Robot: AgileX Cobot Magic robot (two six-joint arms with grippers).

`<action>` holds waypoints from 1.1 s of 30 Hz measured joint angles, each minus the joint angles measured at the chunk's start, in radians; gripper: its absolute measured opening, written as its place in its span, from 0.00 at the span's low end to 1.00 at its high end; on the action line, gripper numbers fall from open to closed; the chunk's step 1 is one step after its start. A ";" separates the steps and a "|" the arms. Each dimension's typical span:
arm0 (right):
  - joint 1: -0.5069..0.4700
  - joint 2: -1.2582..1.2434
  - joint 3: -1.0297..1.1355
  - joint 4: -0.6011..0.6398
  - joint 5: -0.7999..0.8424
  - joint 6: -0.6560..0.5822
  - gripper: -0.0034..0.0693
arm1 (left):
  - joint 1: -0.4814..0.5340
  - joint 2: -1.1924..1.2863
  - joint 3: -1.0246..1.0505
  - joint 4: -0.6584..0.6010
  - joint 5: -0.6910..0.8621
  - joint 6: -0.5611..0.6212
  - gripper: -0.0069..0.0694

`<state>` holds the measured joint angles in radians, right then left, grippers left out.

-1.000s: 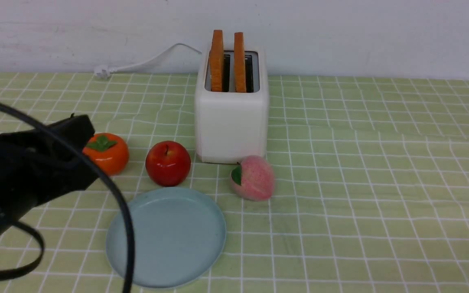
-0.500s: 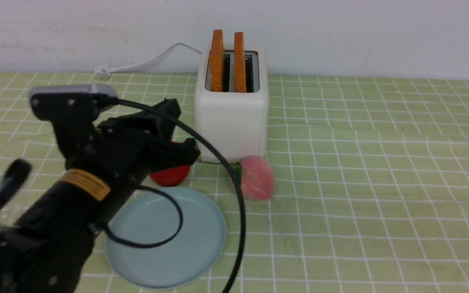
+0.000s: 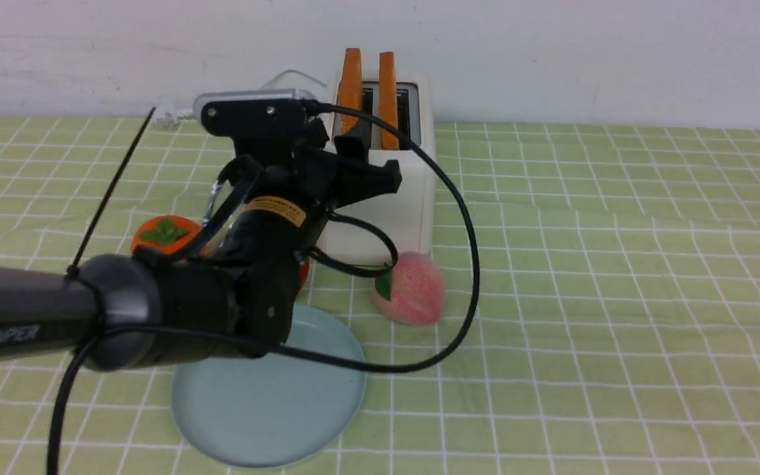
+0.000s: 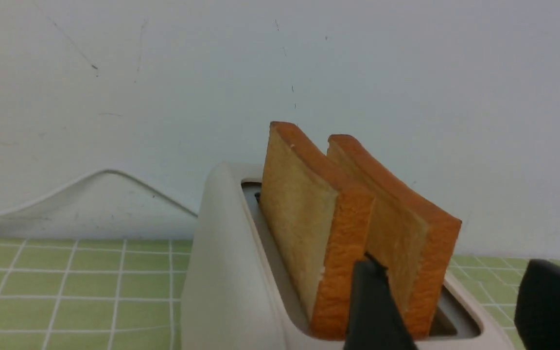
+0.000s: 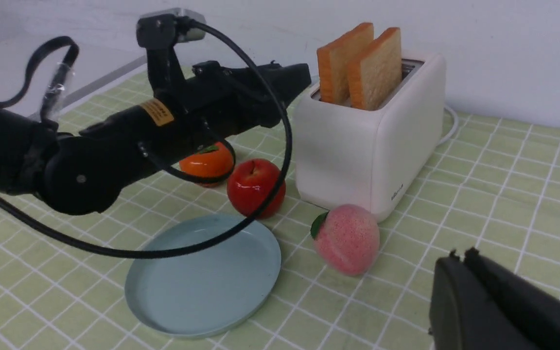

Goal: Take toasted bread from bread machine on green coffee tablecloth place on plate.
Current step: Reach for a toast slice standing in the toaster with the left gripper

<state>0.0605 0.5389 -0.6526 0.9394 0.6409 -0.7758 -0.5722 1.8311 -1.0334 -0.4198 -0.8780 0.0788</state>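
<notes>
At the boxy white toaster [image 3: 413, 198], left jaws, apart, may jam against square golden-tan toast slices [image 4: 299, 218]; right jaws together.

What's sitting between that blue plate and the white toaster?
A red apple and a pink peach lie between the plate and the toaster. The right wrist view shows both; in the front view the left arm hides most of the apple.
</notes>
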 joint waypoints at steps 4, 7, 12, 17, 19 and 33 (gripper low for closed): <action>0.000 0.003 0.000 0.000 0.007 -0.001 0.05 | 0.055 0.058 -0.091 0.003 0.064 -0.006 0.61; 0.000 0.003 0.000 0.000 0.008 -0.003 0.05 | 0.086 0.080 -0.129 0.013 0.112 -0.034 0.61; 0.000 0.003 0.000 0.000 0.002 -0.003 0.05 | 0.110 0.103 -0.158 0.187 0.137 -0.130 0.60; 0.000 0.003 0.000 0.000 -0.009 -0.003 0.06 | 0.111 0.109 -0.170 0.232 0.137 -0.138 0.60; 0.000 0.003 0.000 0.000 -0.011 -0.003 0.06 | 0.119 0.121 -0.189 0.211 0.136 -0.141 0.60; 0.000 0.005 0.000 0.001 -0.012 -0.004 0.07 | 0.131 0.227 -0.343 0.198 0.207 -0.148 0.60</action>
<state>0.0605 0.5437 -0.6526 0.9406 0.6293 -0.7795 -0.4416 2.0577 -1.3759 -0.2217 -0.6713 -0.0696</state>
